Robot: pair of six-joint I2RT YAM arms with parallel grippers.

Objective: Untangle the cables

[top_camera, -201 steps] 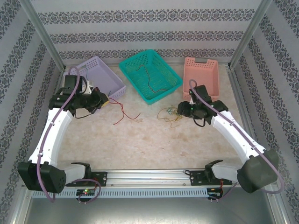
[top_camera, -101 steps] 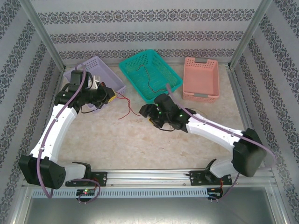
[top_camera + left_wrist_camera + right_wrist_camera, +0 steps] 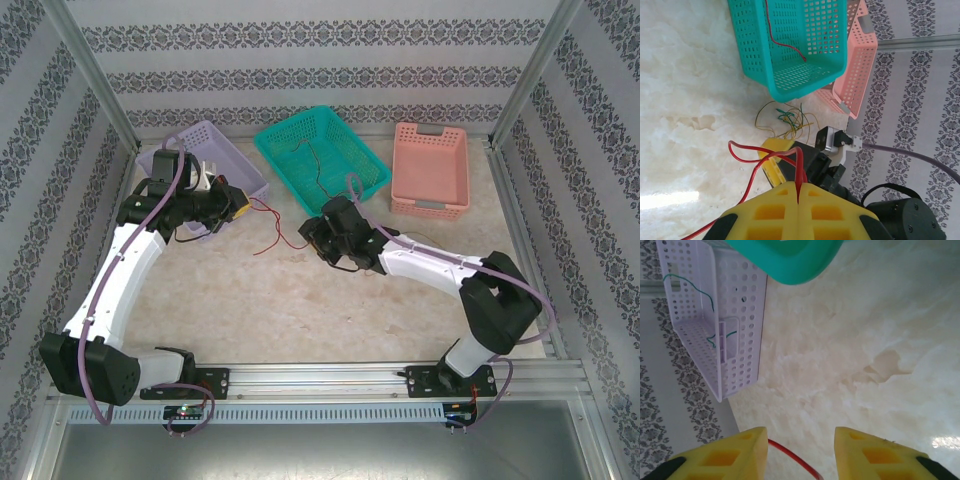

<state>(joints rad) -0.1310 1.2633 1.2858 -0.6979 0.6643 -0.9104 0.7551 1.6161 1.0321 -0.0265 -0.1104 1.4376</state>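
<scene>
Left wrist view: my left gripper (image 3: 799, 192) is clenched on the red cable (image 3: 800, 167); my right gripper (image 3: 800, 440), released, straddles it, but such thin cable could slip out.

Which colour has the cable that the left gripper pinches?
Red. The cable, pinched in the left gripper, shows best in the left wrist view.

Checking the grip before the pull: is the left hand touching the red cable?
Touching. The left wrist view shows the left hand shut, the red cable pinched in the seam between its yellow fingers.
</scene>
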